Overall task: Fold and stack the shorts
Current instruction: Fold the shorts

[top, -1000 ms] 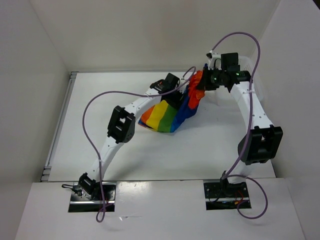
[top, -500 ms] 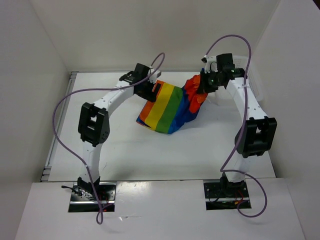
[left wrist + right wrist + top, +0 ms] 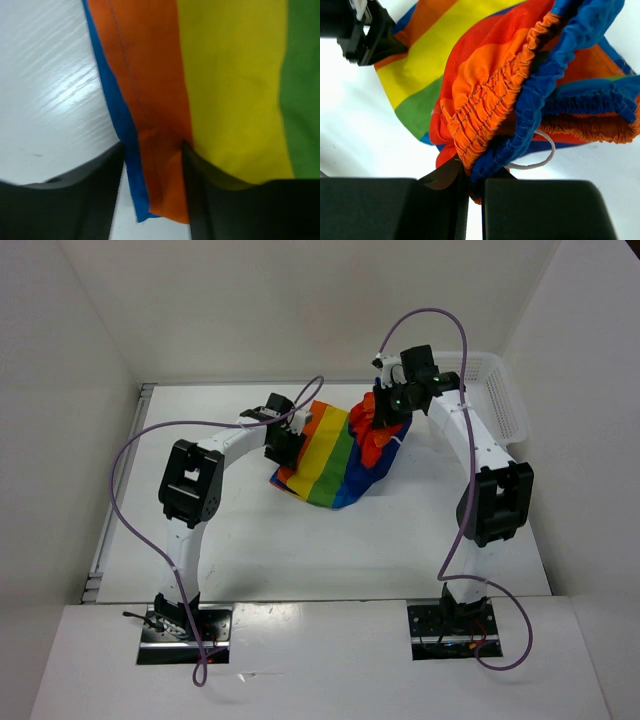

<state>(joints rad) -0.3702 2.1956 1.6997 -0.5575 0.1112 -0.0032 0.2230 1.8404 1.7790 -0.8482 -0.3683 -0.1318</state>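
Note:
The rainbow-striped shorts hang spread between my two grippers above the back middle of the table. My left gripper is closing on the orange and blue leg edge; yellow and green stripes fill its wrist view. My right gripper is shut on the gathered orange and blue elastic waistband, which bunches above its fingers. A white drawstring loop hangs by the waistband. The lower corner of the shorts rests on the table.
A white mesh basket stands at the back right against the wall. White walls enclose the table on the left, back and right. The left arm's purple cable loops over the left half of the table.
My right gripper has carried the waistband leftward. My left gripper has swung left and now closes on the leg edge, and the shorts have spread out between the two.

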